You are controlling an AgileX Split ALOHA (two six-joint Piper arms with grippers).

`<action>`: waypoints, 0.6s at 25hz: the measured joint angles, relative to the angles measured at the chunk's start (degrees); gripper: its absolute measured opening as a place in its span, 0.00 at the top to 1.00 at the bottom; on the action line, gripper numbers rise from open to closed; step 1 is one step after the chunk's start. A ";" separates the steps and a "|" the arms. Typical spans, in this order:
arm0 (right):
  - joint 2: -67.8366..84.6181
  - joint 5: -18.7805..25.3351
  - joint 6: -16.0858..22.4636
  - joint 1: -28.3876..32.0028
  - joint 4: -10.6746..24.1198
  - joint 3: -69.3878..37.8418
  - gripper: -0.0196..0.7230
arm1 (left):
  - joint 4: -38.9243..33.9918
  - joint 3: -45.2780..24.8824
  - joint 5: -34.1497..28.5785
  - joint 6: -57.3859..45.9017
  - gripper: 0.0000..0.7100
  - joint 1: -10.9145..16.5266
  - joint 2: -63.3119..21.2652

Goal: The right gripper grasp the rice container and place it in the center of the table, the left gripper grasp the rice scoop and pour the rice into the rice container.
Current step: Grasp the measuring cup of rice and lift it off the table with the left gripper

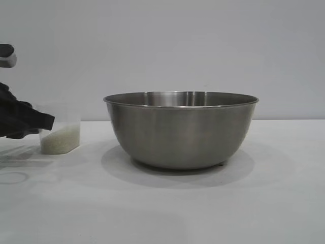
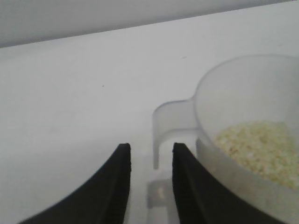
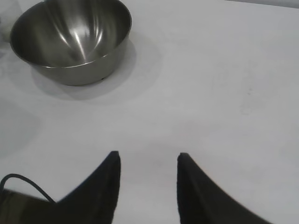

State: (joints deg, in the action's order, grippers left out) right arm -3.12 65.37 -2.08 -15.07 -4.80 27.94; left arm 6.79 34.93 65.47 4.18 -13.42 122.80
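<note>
The rice container (image 1: pixel 181 132), a wide steel bowl, stands upright and empty on the white table (image 1: pixel 213 208). Left of it stands the rice scoop (image 1: pixel 62 129), a frosted plastic cup holding rice (image 1: pixel 60 141) in its bottom. My left gripper (image 1: pixel 44 122) reaches in from the left edge at the scoop's side. In the left wrist view the left gripper (image 2: pixel 150 148) is open with the scoop's tab handle (image 2: pixel 170 123) between its fingers and a gap on one side. My right gripper (image 3: pixel 148 156) is open over bare table, well away from the rice container (image 3: pixel 70 37).
A plain grey wall runs behind the table. A black cable (image 3: pixel 25 184) loops beside the right gripper. White tabletop lies to the bowl's right and in front of it.
</note>
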 joint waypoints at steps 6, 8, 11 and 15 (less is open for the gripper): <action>0.00 0.00 0.00 0.00 0.02 0.00 0.57 | -0.34 2.08 0.00 0.00 0.66 0.00 0.03; 0.00 0.00 0.00 0.00 0.02 0.00 0.57 | -0.81 2.32 0.00 0.00 0.66 0.00 0.13; 0.00 0.00 0.00 0.00 0.02 0.00 0.57 | -2.15 2.72 0.00 0.00 0.66 0.00 0.13; 0.00 0.00 0.00 0.00 0.02 0.00 0.57 | -3.61 3.30 0.00 0.00 0.89 0.00 0.13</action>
State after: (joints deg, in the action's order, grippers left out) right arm -3.12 65.37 -2.08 -15.07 -4.78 27.94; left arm 3.18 38.23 65.47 4.18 -13.42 122.93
